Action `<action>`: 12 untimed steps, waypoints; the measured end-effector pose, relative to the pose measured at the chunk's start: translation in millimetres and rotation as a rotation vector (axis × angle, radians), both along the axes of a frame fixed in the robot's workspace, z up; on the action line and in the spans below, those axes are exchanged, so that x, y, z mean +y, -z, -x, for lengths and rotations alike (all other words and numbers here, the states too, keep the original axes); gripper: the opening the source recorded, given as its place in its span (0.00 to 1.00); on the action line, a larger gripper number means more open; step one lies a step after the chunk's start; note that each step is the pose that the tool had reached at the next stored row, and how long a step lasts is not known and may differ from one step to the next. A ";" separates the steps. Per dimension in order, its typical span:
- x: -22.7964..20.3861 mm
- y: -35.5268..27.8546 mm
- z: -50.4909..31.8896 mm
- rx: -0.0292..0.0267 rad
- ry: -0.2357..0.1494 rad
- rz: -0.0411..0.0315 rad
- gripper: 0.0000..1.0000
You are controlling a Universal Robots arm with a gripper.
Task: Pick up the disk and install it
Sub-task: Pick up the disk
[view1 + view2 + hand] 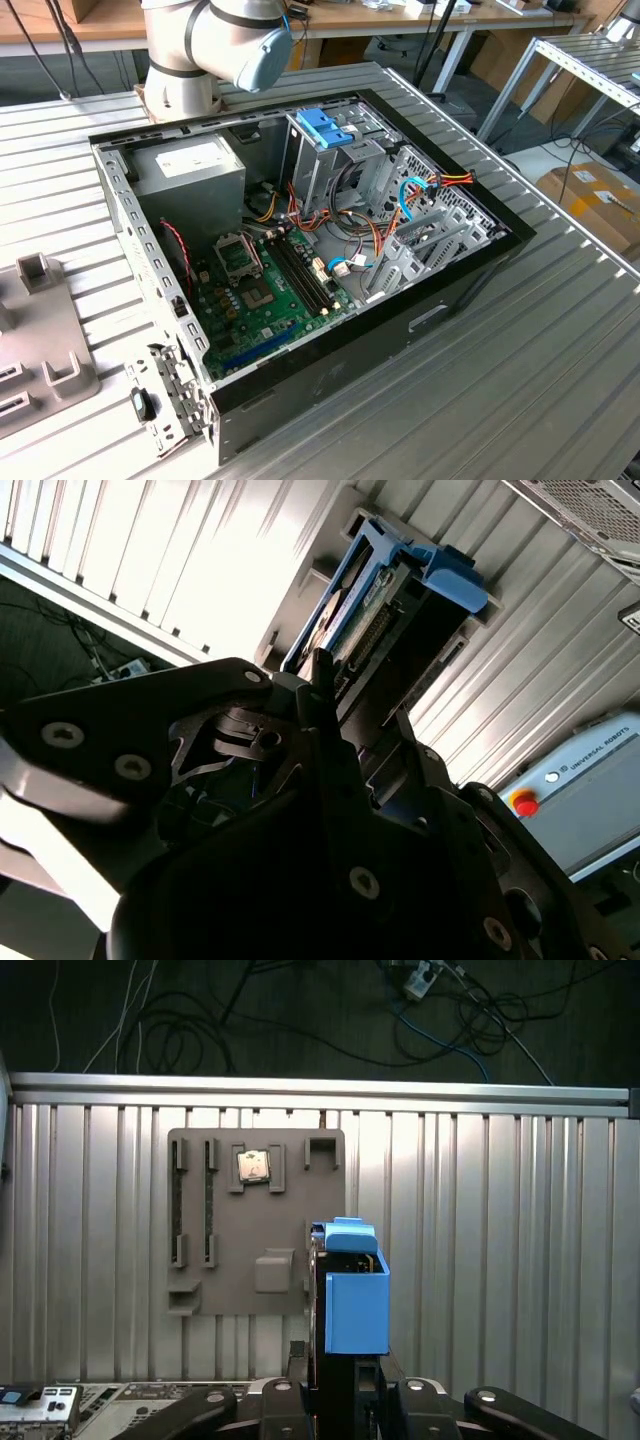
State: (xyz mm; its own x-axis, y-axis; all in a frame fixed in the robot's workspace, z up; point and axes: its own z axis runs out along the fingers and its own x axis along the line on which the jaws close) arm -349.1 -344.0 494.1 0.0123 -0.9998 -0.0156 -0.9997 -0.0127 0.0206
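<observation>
Blue plastic frames the disk; ribbed metal table.

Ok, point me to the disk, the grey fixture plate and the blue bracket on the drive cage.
disk [356,1305]: first wrist view, on its light-blue carrier rail.
grey fixture plate [235,1230]: first wrist view, on a bare patch of its face.
blue bracket [325,126]: exterior view, on its top face.

Disk btwn jaws, over tray edge
</observation>
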 end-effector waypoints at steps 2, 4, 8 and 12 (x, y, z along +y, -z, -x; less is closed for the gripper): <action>0.0 0.0 -3.8 0.0000 0.000 0.0001 0.35; 0.0 0.0 -6.1 0.0000 0.000 0.0000 0.35; 0.0 0.0 -11.8 -0.0001 0.000 0.0000 0.35; 0.0 0.0 -16.4 -0.0001 0.000 -0.0001 0.35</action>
